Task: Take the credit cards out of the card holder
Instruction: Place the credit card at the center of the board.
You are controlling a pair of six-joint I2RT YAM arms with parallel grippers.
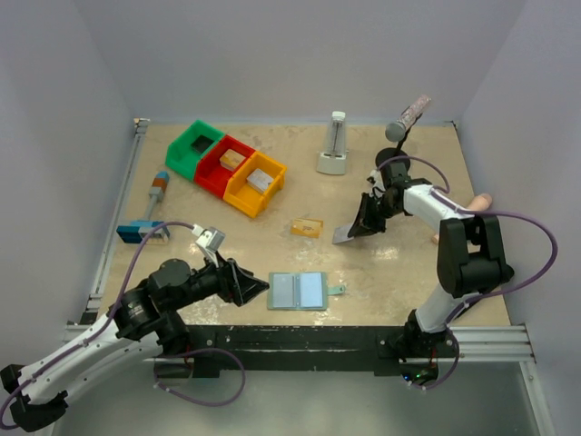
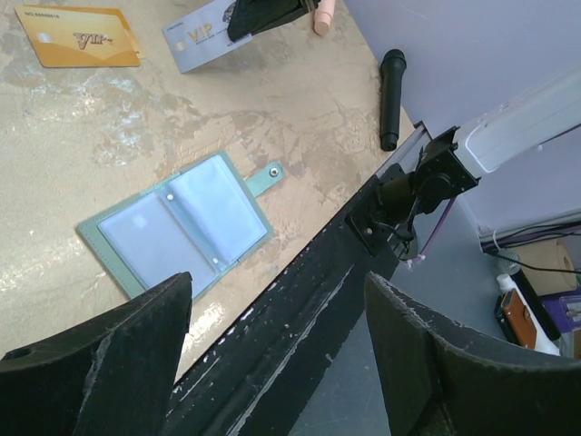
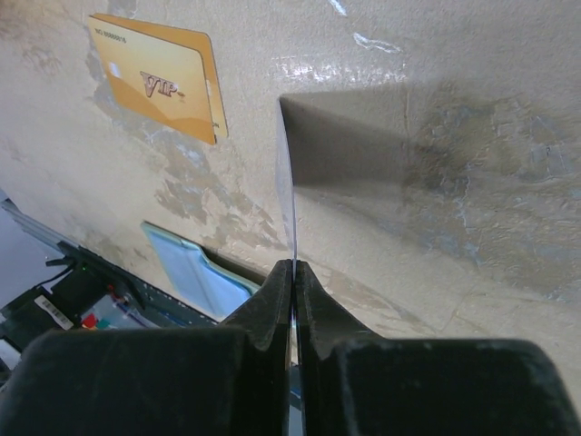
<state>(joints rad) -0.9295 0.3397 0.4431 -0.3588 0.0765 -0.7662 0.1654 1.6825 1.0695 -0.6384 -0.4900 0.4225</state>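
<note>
The card holder (image 1: 298,291) lies open and flat near the table's front edge, its side tab pointing right; it also shows in the left wrist view (image 2: 172,232) and the right wrist view (image 3: 195,272). The orange-gold credit card (image 1: 306,227) lies flat on the table behind it, also in the left wrist view (image 2: 80,36) and the right wrist view (image 3: 159,77). My right gripper (image 1: 359,227) (image 3: 293,271) is shut on the pale blue-grey card (image 1: 345,235) (image 3: 287,182) and holds it tilted, low over the table. My left gripper (image 1: 257,287) (image 2: 277,354) is open and empty beside the holder's left edge.
Green (image 1: 193,149), red (image 1: 224,163) and yellow (image 1: 255,183) bins stand at the back left, two holding small blocks. A blue-and-white block with a handle (image 1: 145,227) lies at the left. A white upright object (image 1: 334,147) and a microphone (image 1: 408,116) stand at the back.
</note>
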